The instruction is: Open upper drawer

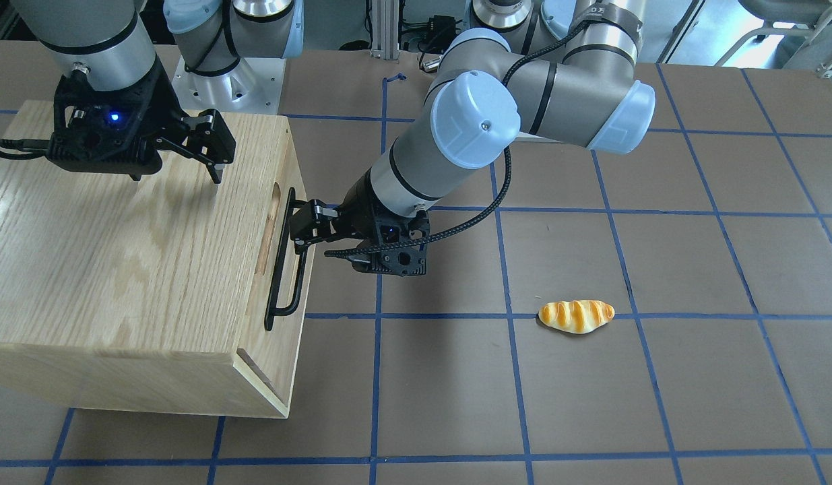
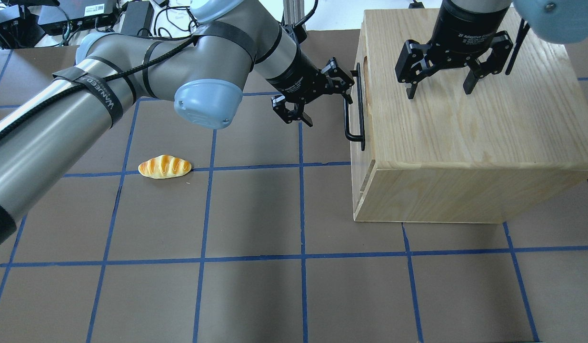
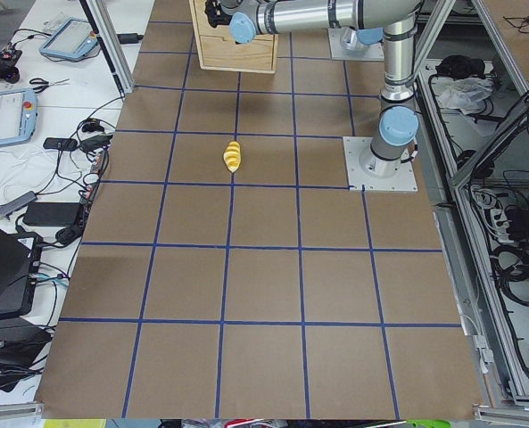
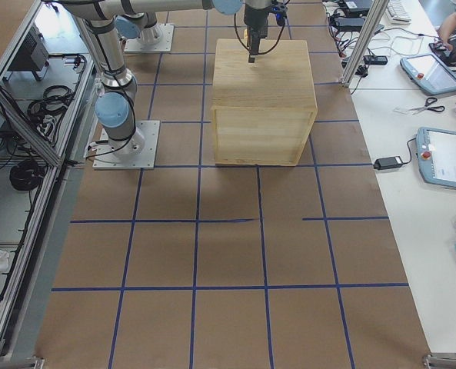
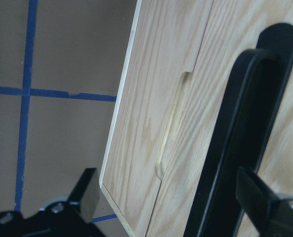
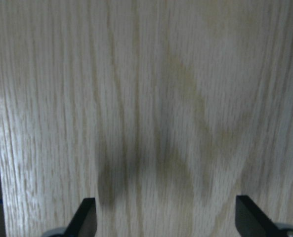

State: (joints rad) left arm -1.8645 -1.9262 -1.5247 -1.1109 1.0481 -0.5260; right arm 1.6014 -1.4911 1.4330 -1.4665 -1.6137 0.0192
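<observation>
Left gripper (image 5: 166,177) open, empty, black bar handle (image 5: 225,148) between its fingers. Clamp the bar squarely, then pull upper drawer (image 5: 205,89) straight toward 9 o'clock in the overhead view, no twist.

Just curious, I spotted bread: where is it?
In the overhead view the bread roll lies on the left, on a blue tape line, apart from the oak cabinet.

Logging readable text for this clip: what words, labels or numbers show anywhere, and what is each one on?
"2F Adaptive": white print on the right arm's black wrist collar, overhead view; the words after it are too blurred to read.
"WANEED", roughly: black strap around the left arm; the letters are uncertain.
Small white print on the left arm's wrist collar: too small to read.
Wooden cabinet and bread roll: no text.
</observation>
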